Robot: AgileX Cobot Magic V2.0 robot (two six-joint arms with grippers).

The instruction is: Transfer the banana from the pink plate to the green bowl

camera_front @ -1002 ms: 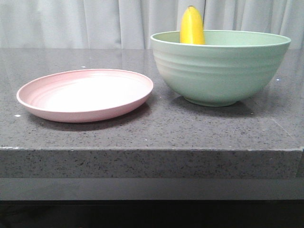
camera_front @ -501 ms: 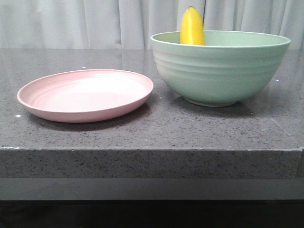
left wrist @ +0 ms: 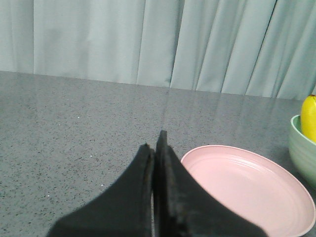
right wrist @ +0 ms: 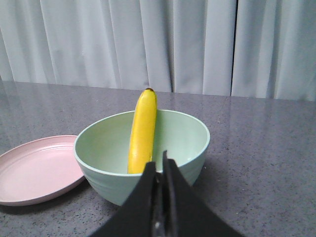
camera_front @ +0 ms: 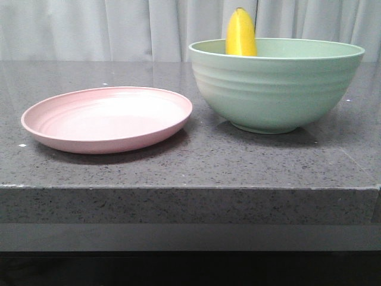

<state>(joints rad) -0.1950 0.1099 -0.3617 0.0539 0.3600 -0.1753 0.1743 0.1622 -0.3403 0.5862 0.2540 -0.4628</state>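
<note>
The yellow banana [camera_front: 241, 33] stands on end inside the green bowl [camera_front: 275, 89], leaning on its far rim; it also shows in the right wrist view [right wrist: 142, 131] and at the edge of the left wrist view [left wrist: 309, 117]. The pink plate [camera_front: 107, 119] lies empty to the left of the bowl. My left gripper [left wrist: 155, 143] is shut and empty, held back from the plate [left wrist: 249, 190]. My right gripper [right wrist: 158, 162] is shut and empty, just in front of the bowl [right wrist: 143, 158]. Neither gripper shows in the front view.
Plate and bowl sit on a dark speckled stone counter [camera_front: 190, 164] whose front edge [camera_front: 190, 187] is near the camera. A pale curtain [camera_front: 119, 30] hangs behind the counter.
</note>
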